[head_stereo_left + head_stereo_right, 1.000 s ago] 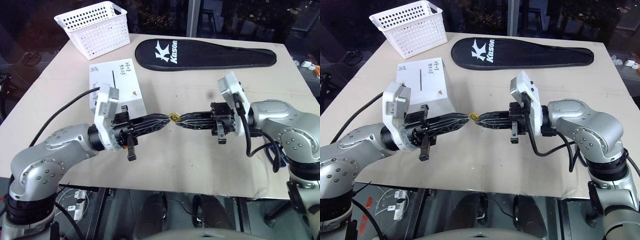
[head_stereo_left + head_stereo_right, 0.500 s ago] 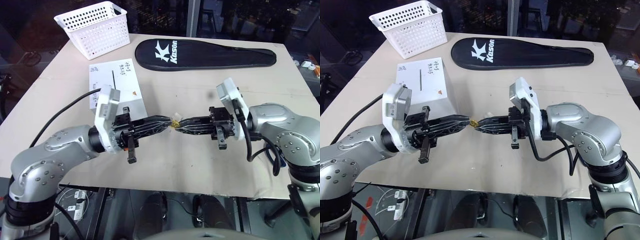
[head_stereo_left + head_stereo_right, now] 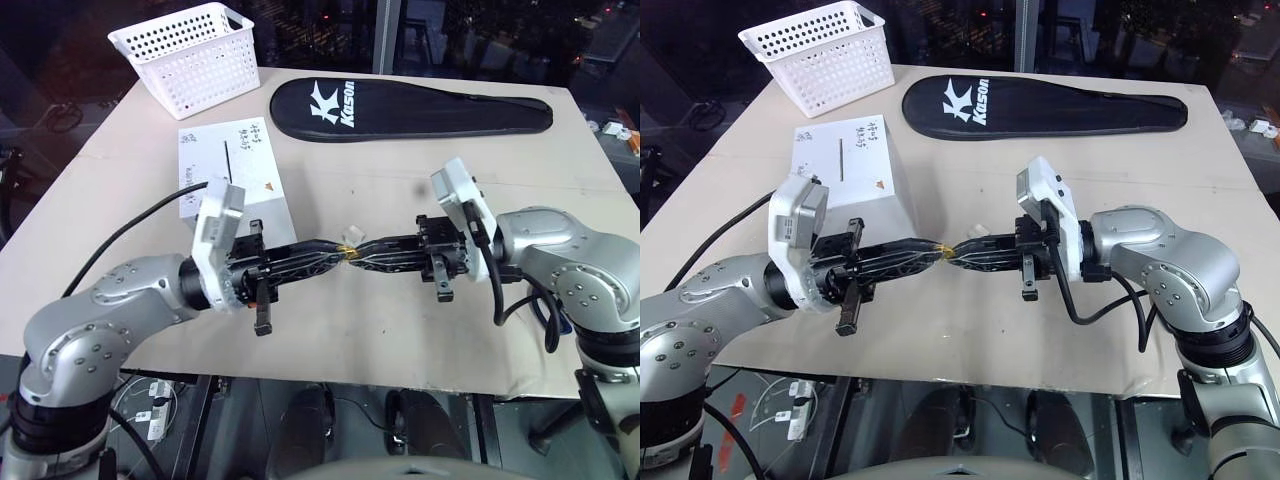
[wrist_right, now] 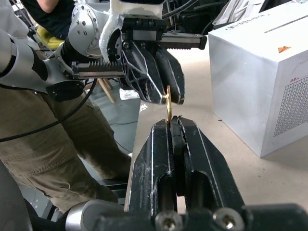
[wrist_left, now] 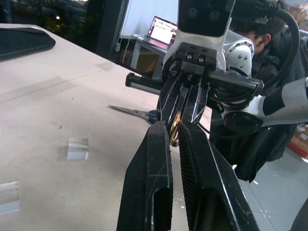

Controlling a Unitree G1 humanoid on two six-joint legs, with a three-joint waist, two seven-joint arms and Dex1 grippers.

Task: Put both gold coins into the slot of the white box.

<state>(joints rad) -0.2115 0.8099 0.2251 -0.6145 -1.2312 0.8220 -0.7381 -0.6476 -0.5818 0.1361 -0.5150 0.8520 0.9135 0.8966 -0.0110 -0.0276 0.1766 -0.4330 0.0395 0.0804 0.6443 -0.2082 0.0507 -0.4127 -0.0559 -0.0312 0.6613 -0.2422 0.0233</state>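
One gold coin (image 4: 168, 102) hangs in the air above the table, between my two grippers, which point at each other tip to tip. My right gripper (image 3: 362, 255) is shut on the coin's near edge. My left gripper (image 3: 338, 253) has its fingers (image 5: 156, 144) closed narrowly about the coin's (image 5: 174, 129) other edge. The white box (image 3: 250, 205) stands on the table behind the left gripper. The slot (image 3: 228, 155) is a thin dark line in its written-upon top.
A white perforated basket (image 3: 190, 50) sits at the far left corner and a black racket cover (image 3: 410, 108) along the far edge. Small clear cube cases (image 5: 78, 148) and scissors (image 5: 130, 111) lie on the table. A person (image 4: 53, 130) stands beside the table.
The two grippers have closed in on each other until their tips nearly meet. The coin, which stood proud between the tips, now sits low between the fingers of both.
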